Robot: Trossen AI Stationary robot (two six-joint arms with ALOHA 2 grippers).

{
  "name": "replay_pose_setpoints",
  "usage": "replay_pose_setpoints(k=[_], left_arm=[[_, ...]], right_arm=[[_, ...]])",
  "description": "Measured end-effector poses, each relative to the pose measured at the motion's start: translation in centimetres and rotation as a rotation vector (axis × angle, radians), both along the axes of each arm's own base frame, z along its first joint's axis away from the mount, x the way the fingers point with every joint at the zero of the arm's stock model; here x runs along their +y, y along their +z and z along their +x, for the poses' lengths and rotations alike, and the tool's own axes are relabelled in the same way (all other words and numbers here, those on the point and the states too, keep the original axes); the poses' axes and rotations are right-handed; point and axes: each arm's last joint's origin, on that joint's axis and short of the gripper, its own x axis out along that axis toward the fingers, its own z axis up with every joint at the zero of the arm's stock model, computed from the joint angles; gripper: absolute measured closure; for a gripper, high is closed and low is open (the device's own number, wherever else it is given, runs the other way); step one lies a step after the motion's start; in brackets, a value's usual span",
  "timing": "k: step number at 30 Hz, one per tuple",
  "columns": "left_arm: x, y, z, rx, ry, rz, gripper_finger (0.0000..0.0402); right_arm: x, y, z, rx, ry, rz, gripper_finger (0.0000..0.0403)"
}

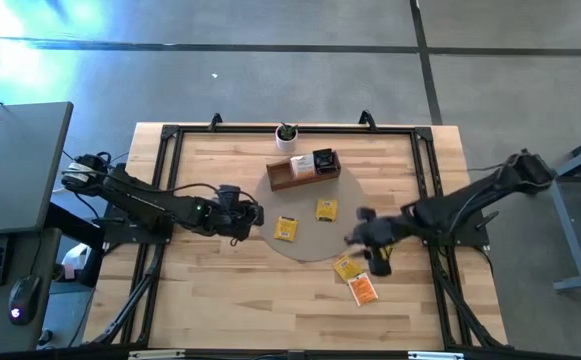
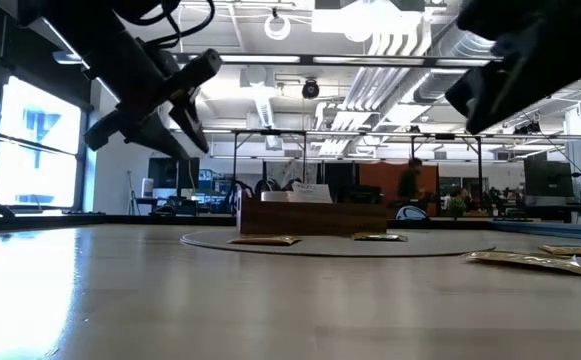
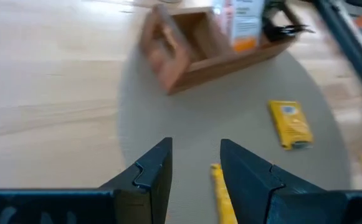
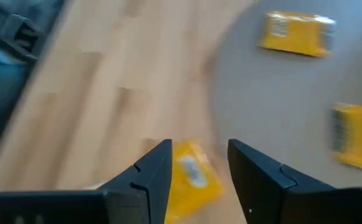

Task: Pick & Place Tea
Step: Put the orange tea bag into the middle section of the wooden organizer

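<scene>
Two yellow tea sachets (image 1: 287,229) (image 1: 326,210) lie flat on the round grey mat (image 1: 310,250). A third yellow sachet (image 1: 347,267) and an orange one (image 1: 363,290) lie on the wood off the mat's near right. My left gripper (image 3: 196,158) hangs open above the mat's left side, to the left of the left yellow sachet. My right gripper (image 4: 199,155) hangs open above the off-mat yellow sachet (image 4: 190,174). Both grippers are well clear of the table in the low view.
The brown wooden tray (image 1: 303,170) stands at the mat's far edge with a white carton and a dark item in it. A small white pot with a plant (image 1: 287,135) sits behind it. A black frame (image 1: 170,135) borders the table.
</scene>
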Motion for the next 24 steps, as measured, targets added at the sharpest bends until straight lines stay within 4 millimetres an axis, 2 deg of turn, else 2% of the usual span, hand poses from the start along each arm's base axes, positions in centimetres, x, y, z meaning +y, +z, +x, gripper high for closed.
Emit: replay_pose_setpoints(k=[6, 12, 17, 24], left_arm=[[-0.4, 0.6, 1.0, -0.057, -0.108, -0.018, 0.0268], [-0.6, 1.1, 1.5, -0.093, -0.171, -0.017, 0.0268], [-0.7, 1.1, 1.6, -0.098, -0.185, -0.016, 0.0268], [-0.7, 1.3, 1.7, -0.089, -0.225, 0.008, 0.0268]], right_arm=[[4.2, -3.3, -0.9, -0.023, 0.112, 0.112, 0.0251], [7.0, -6.4, -1.0, 0.045, 0.094, -0.057, 0.0251], [7.2, -9.1, -0.9, 0.097, 0.035, -0.213, 0.0251], [7.3, -10.4, -0.5, 0.130, 0.012, -0.228, 0.0258]])
